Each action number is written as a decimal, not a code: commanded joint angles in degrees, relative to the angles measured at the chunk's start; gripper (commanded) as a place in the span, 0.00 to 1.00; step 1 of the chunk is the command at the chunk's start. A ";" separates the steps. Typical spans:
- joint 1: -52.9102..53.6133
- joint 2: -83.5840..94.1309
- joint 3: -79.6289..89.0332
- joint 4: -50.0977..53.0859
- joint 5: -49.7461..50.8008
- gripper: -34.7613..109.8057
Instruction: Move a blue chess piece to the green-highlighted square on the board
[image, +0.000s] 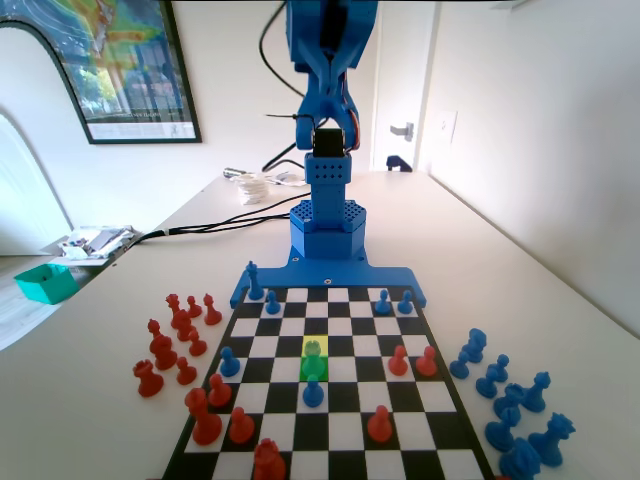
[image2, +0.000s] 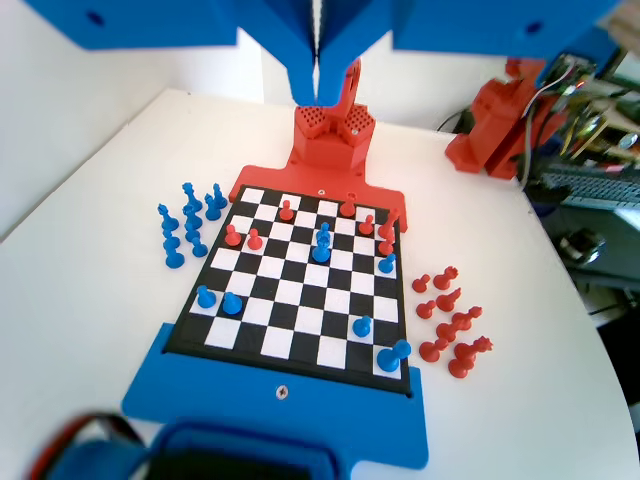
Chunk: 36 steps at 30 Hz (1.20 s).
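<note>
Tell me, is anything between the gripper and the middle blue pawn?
Nothing visible is. The gripper hangs high over the board, jaws together, with only air down to the blue chess piece on the tinted squares. Another blue pawn stands close beside it, nearer the fixed camera.

The flat black-and-white checked board (image: 330, 400) lies on the white counter (image: 520, 280). A small blue plastic pawn (image: 313, 392) stands just in front of the bright green square (image: 314, 367). Red pieces (image: 175, 335) sit on the left, blue pieces (image: 510, 400) on the right.
</note>
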 joint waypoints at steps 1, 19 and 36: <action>1.32 7.38 3.96 -1.76 -0.35 0.25; 2.29 17.93 14.59 -8.88 0.26 0.25; -0.62 21.27 14.77 -9.67 0.35 0.25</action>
